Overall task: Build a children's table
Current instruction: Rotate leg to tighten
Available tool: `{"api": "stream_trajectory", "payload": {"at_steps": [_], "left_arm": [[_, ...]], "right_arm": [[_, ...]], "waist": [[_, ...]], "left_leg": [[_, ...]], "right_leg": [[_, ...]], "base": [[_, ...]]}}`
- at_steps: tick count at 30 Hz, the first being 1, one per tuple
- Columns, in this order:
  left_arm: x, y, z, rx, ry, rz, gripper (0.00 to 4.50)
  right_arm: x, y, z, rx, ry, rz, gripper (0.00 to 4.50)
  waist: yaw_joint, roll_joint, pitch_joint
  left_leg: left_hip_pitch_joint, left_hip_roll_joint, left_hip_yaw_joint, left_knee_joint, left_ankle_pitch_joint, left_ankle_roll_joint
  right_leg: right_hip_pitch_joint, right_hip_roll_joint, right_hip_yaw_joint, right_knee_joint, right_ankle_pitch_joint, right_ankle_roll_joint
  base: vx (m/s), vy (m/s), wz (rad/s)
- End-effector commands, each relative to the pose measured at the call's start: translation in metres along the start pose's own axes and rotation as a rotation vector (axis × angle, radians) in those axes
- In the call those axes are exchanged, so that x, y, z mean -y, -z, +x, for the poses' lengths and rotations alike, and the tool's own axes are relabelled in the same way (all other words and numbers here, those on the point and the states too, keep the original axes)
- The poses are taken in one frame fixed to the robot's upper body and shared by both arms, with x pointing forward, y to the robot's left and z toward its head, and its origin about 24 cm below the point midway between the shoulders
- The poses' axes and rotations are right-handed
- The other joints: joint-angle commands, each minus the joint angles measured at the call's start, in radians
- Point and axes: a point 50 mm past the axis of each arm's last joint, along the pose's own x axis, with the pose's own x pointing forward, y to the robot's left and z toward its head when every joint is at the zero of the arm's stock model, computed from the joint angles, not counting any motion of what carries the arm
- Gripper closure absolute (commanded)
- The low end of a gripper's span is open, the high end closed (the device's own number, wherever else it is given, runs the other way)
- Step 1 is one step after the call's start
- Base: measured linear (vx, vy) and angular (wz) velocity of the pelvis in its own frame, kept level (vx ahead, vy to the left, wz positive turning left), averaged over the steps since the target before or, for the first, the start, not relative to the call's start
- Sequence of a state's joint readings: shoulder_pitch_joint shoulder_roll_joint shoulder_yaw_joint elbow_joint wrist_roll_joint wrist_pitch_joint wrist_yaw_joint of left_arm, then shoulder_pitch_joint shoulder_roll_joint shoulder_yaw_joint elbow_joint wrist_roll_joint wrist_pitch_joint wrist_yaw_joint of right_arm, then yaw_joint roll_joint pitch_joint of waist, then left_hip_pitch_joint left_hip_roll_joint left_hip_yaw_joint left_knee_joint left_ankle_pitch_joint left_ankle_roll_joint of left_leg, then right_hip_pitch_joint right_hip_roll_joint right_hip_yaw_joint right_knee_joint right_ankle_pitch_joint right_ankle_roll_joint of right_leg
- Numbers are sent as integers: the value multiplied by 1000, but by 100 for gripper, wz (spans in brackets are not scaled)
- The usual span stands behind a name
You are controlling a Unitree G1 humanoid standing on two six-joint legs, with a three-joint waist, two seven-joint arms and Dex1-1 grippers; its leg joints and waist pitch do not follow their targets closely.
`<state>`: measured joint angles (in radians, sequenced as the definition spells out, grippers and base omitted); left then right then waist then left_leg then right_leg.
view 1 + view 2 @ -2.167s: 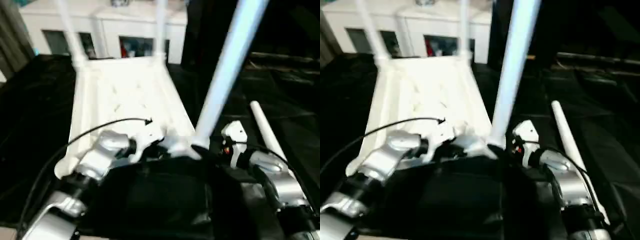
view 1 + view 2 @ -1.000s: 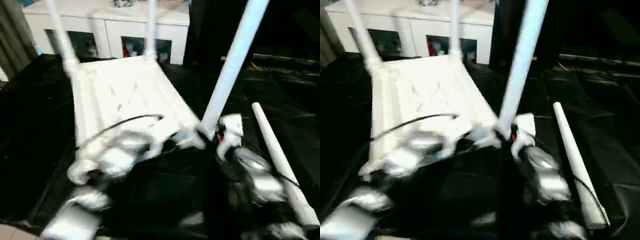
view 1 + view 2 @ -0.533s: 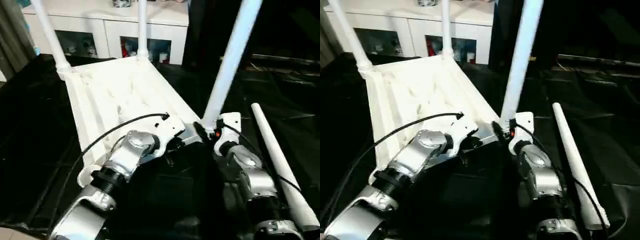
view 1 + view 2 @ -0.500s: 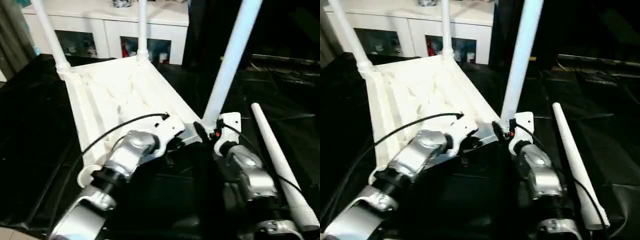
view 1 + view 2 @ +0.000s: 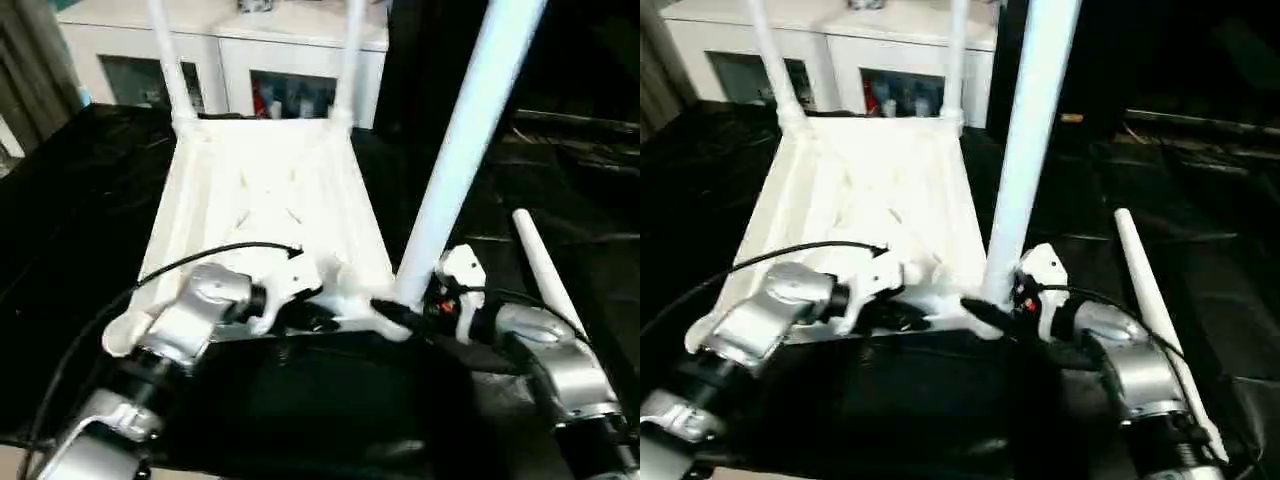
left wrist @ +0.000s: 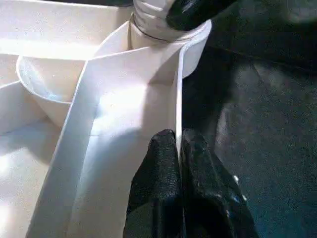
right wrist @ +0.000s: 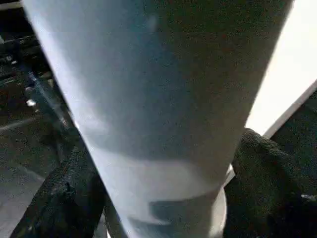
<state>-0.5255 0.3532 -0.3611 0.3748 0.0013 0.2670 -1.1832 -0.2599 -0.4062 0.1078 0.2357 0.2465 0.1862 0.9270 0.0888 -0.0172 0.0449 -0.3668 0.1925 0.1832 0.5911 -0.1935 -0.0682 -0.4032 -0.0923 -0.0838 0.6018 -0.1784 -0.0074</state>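
1. The black-draped table (image 5: 70,200) carries everything; behind its far edge stands a white cabinet (image 5: 250,50) with glass doors.
2. The children's table (image 5: 270,210) lies upside down in the middle of the black cloth, ribbed underside up. Two legs stand upright in its far corner sockets, and a third leg (image 5: 470,140) rises from the near right corner.
3. A loose leg (image 5: 1150,300) lies flat on the cloth toward the right edge, well apart from the white top.
4. The left gripper (image 6: 179,148) reaches in from the near left, fingers pressed together on the thin wall of the top's near rim, just beside the filled socket (the left wrist view shows this pinch; the head views do not).
5. The right gripper (image 5: 400,312) comes in level from the near right, its fingers (image 7: 267,168) spread wide on either side of the third leg's base. The right wrist view shows the leg between them; whether they press on it I cannot tell.
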Motion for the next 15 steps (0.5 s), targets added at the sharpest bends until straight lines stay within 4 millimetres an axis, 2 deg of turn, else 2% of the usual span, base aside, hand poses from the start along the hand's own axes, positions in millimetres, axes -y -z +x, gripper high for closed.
{"api": "stream_trajectory", "payload": {"at_steps": [1, 10, 14, 15], "left_arm": [[2, -8, 0, 48, 35, 26, 450], [1, -9, 0, 55, 26, 26, 450], [0, -9, 0, 58, 24, 24, 450], [0, -9, 0, 56, 20, 24, 450]], "right_arm": [[-1, 0, -3, -13, -19, -10, 108], [-4, 4, -2, -44, -50, -22, 172], [-4, 5, -2, -48, -50, -20, 179], [-5, 6, -2, -47, -45, -14, 180]], "waist": [[-1, -11, -58], [-1, -13, -58], [0, -9, -59], [-1, -11, -59]], "left_leg": [[7, 42, -10, -71, -153, 67], [7, 41, -10, -70, -149, 62], [7, 41, -11, -70, -144, 63], [8, 41, -10, -69, -146, 63]], "right_leg": [[52, -61, 52, -67, -201, -210], [52, -60, 52, -67, -219, -201], [53, -60, 51, -66, -205, -206], [53, -60, 51, -66, -205, -206]], "base": [[0, 0, 0], [0, 0, 0], [0, 0, 0], [0, 0, 0]]}}
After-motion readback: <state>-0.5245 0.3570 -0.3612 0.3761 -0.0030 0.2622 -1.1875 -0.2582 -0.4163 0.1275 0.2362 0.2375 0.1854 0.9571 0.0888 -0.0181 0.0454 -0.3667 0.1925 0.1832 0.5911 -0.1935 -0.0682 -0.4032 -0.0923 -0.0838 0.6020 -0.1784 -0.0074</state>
